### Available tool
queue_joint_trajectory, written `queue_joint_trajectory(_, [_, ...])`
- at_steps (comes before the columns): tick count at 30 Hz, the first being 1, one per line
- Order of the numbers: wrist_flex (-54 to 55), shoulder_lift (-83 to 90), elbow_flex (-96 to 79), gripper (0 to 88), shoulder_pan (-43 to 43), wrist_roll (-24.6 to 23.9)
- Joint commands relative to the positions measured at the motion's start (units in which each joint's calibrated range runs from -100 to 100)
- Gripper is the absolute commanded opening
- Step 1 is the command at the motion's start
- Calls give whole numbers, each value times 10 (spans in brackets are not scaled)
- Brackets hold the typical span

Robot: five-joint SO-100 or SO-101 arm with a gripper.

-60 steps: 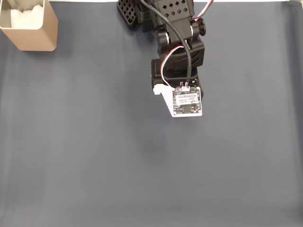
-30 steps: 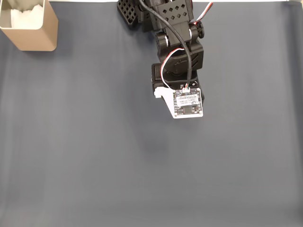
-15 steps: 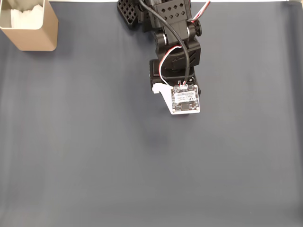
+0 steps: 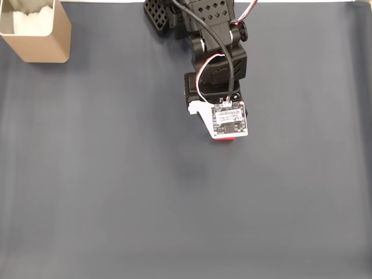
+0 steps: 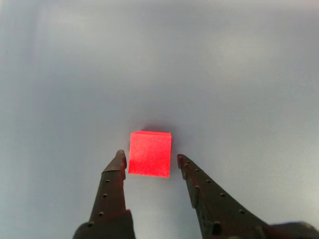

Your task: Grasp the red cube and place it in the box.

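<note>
The red cube [image 5: 150, 154] sits on the grey mat, seen in the wrist view just beyond and between my two dark fingertips. My gripper [image 5: 150, 158] is open, with one fingertip at each side of the cube's near edge and a narrow gap on both sides. In the fixed view the arm [image 4: 218, 64] reaches down from the top centre. Its white wrist board [image 4: 230, 122] covers the gripper, and a red sliver of the cube [image 4: 224, 139] peeks out below it. The beige box [image 4: 43, 49] stands at the top left corner, far from the cube, with white stuffing inside.
A dark grey mat [image 4: 116, 192] covers the whole table. The arm's black base [image 4: 160, 14] sits at the top centre. A pale strip of the table edge runs along the top.
The wrist has swayed slightly and ended a little higher in the fixed view. A red sliver of the cube now shows below the white board.
</note>
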State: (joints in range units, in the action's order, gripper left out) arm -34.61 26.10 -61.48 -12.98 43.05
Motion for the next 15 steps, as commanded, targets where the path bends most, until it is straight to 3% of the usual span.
queue_joint_trajectory(1, [8, 22, 4, 203, -6, 4])
queue_joint_trajectory(8, [8, 22, 4, 140, -8, 10])
queue_joint_trajectory(15, [8, 23, 5, 135, -8, 10])
